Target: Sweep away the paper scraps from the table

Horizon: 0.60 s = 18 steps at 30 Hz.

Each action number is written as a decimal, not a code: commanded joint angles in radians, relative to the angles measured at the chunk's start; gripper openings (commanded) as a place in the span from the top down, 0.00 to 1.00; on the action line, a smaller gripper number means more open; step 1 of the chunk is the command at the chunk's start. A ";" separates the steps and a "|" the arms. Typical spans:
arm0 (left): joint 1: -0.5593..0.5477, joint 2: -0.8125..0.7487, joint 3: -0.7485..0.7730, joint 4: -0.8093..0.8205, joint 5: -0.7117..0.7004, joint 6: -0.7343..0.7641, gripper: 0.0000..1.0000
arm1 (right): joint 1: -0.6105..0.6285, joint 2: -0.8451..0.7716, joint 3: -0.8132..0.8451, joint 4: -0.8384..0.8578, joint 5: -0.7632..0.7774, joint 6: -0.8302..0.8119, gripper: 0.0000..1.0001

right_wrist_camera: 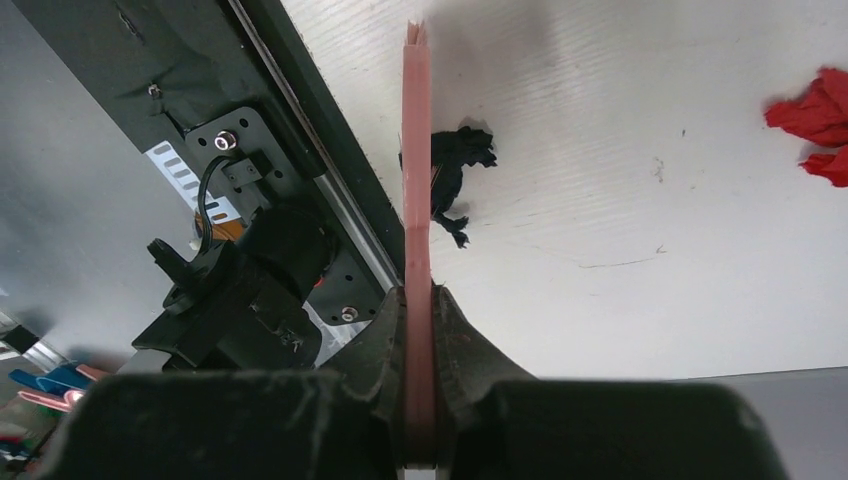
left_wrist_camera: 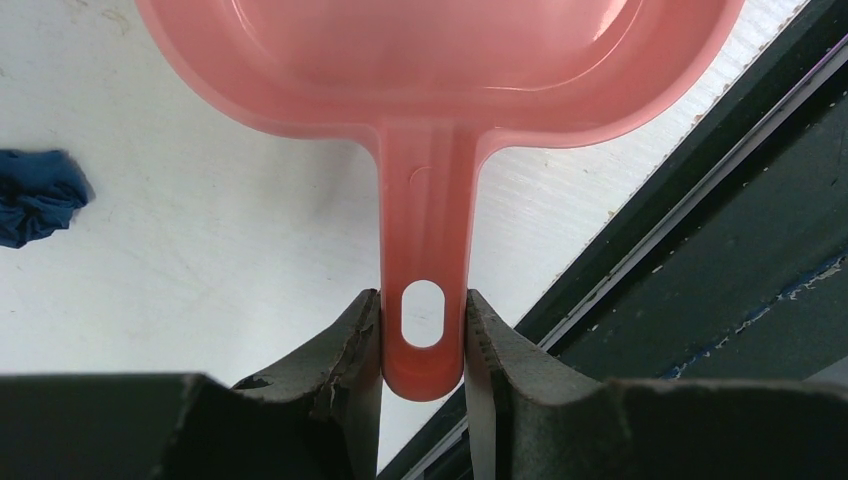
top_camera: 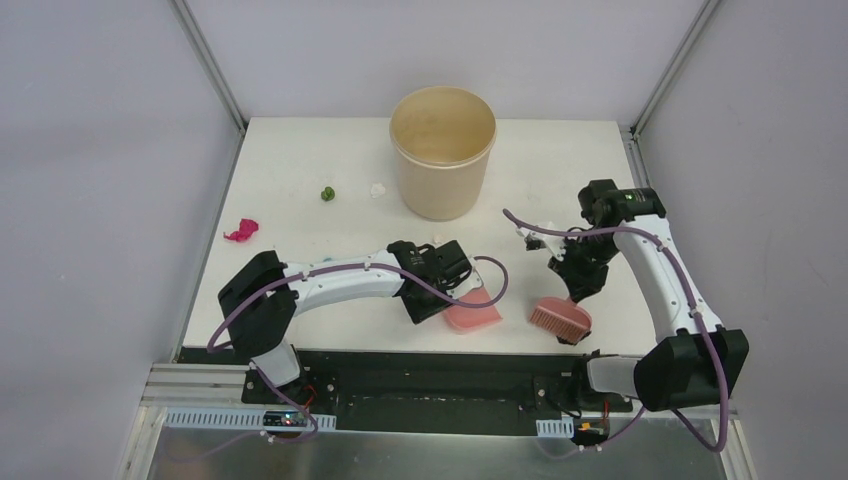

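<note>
My left gripper (top_camera: 447, 292) (left_wrist_camera: 423, 340) is shut on the handle of the pink dustpan (top_camera: 473, 316) (left_wrist_camera: 430, 60), which lies flat on the white table (top_camera: 300, 160) near the front edge. My right gripper (top_camera: 578, 283) (right_wrist_camera: 418, 330) is shut on the pink hand brush (top_camera: 560, 318) (right_wrist_camera: 416, 150), bristles down by the front edge. Among the paper scraps, a magenta one (top_camera: 241, 231), a green one (top_camera: 327, 194) and a white one (top_camera: 377, 189) lie at the back left. A blue one (left_wrist_camera: 35, 195) lies left of the dustpan. A black one (right_wrist_camera: 458, 170) lies under the brush and a red one (right_wrist_camera: 815, 115) lies farther off.
A tall tan bucket (top_camera: 443, 150) stands at the back middle of the table. The black strip (top_camera: 400, 355) runs along the front edge, just in front of the dustpan and brush. Grey walls close in the left, right and back sides.
</note>
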 commanded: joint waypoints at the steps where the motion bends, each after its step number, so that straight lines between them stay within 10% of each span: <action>1: -0.006 0.007 0.005 -0.005 -0.028 -0.007 1.00 | 0.001 0.011 0.016 -0.029 0.038 0.077 1.00; 18: -0.006 -0.011 0.007 -0.003 -0.013 -0.007 1.00 | 0.001 0.156 0.364 0.310 0.104 0.498 1.00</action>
